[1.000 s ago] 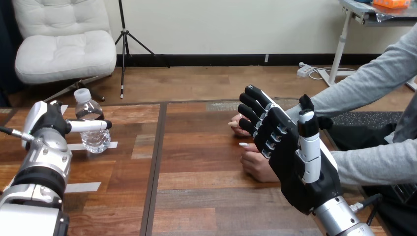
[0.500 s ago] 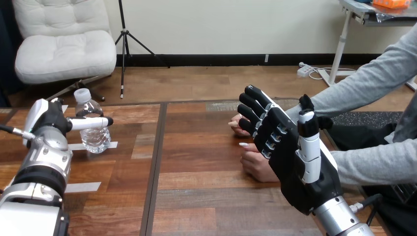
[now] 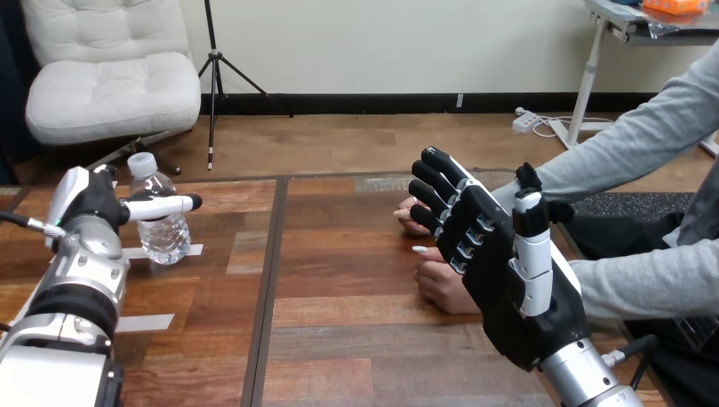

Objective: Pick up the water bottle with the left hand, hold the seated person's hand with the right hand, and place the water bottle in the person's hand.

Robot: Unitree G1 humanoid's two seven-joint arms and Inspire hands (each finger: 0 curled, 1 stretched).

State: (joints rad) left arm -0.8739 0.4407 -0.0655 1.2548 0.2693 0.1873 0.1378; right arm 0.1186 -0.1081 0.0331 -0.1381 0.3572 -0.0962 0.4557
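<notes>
- Reaching in from the left, the left robot hand (image 3: 89, 203) is laying one straight finger across the front of the water bottle (image 3: 163, 237). The hand is open and, I think, preparing a grasp.
- The water bottle is standing upright on the tabletop (image 3: 339, 254) at the left; it is clear, with a white cap.
- The right robot hand (image 3: 509, 271) is hovering with straight fingers before the person's hands (image 3: 441, 288), probably getting ready to hold one.

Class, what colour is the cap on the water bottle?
White cap; head view shows it best.
</notes>
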